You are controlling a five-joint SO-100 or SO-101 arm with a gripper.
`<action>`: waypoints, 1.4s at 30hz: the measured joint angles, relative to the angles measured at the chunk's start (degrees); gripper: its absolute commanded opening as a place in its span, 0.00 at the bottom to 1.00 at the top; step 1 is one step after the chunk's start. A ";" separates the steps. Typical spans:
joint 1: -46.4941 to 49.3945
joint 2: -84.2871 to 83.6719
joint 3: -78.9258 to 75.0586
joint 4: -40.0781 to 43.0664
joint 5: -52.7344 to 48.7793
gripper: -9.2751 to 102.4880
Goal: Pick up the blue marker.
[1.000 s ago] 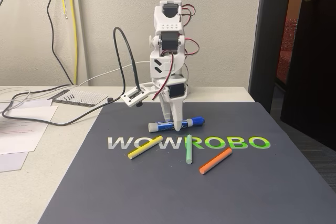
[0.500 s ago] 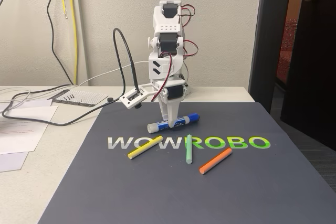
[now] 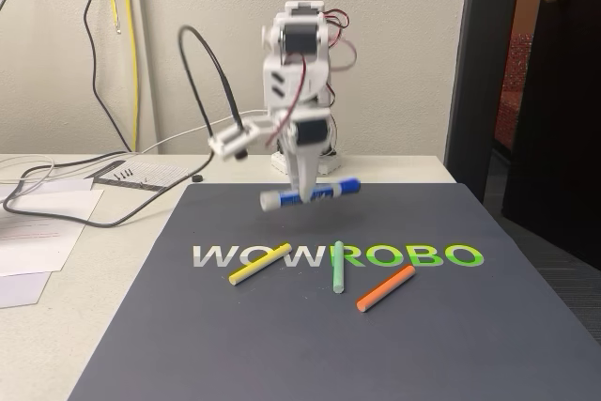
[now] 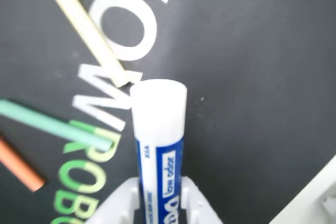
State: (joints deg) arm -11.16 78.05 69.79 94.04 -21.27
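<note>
Three thin sticks are lying on the dark mat (image 3: pixel 282 345) — a yellow stick (image 3: pixel 259 264), a green stick (image 3: pixel 338 266) and an orange stick (image 3: pixel 385 287) — spread along the white-and-green "WOWROBO" lettering (image 3: pixel 338 255) in the fixed view. At about twelve o'clock from the green stick, the claw (image 3: pixel 306 192) of the white arm (image 3: pixel 293 91) is gripping the blue marker (image 3: pixel 310 195) across its middle and holding it in the air, clear of the mat. The marker is lying nearly level, its blue cap pointing toward three o'clock and slightly up, its white end toward nine o'clock. The arm and marker are looking motion-blurred. A black cable (image 3: pixel 211 68) is looping up from the desk and down to a small white module at the arm's side.

In the wrist view, the blue marker (image 4: pixel 159 145) is running from six o'clock up to the centre, white end foremost, with the claw's white fingers (image 4: pixel 123 203) pressing on the blue-labelled barrel from both sides. Below it on the mat, the yellow stick (image 4: pixel 79 24) is lying at eleven o'clock, the green stick (image 4: pixel 52 124) at nine o'clock and the orange stick (image 4: pixel 21 166) at eight o'clock.

Papers (image 3: pixel 47 223) and cables are lying on the desk (image 3: pixel 84 307) at nine o'clock from the mat.
</note>
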 measured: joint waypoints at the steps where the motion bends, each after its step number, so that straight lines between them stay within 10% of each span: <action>1: -0.35 0.00 -2.46 1.76 1.14 0.08; 26: -8.79 12.13 -16.70 8.79 39.20 0.08; 42: -8.09 39.29 -1.58 3.60 45.79 0.08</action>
State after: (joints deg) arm -19.25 117.33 68.20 97.65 24.52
